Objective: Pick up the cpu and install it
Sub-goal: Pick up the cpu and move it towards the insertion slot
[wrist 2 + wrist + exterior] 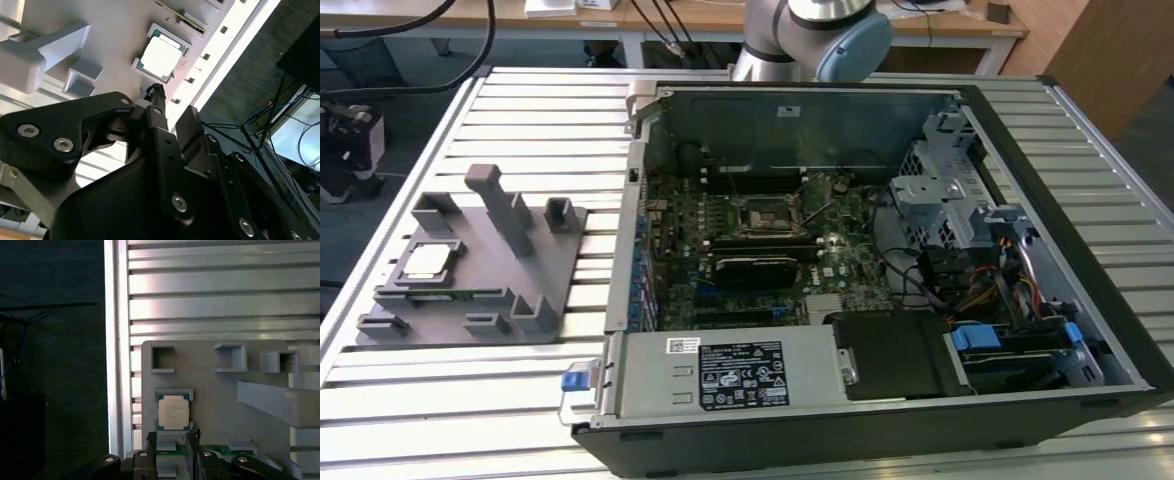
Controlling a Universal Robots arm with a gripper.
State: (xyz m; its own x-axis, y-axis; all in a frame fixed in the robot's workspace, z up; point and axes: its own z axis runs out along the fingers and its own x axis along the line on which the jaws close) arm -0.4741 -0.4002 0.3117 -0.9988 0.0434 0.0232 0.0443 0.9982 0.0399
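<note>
The cpu (427, 262) is a small square chip with a silver-white top, lying flat in a recess of the grey plastic fixture (520, 270) at the exterior view's left. Both wrist views look down on it: the cpu (173, 411) (161, 55) sits in its framed pocket on the fixture (215, 390). My gripper (171, 437) (172, 102) hangs well above the chip, open, with nothing between its black fingers. The dark square socket (761, 215) lies on the motherboard inside the open computer case.
The open computer case (1067, 330) fills the middle and the exterior view's right of the slatted metal table (494, 400). A black heatsink block (761, 270) sits below the socket. A tall grey post rises from the fixture. The arm's base (807, 35) stands behind the case.
</note>
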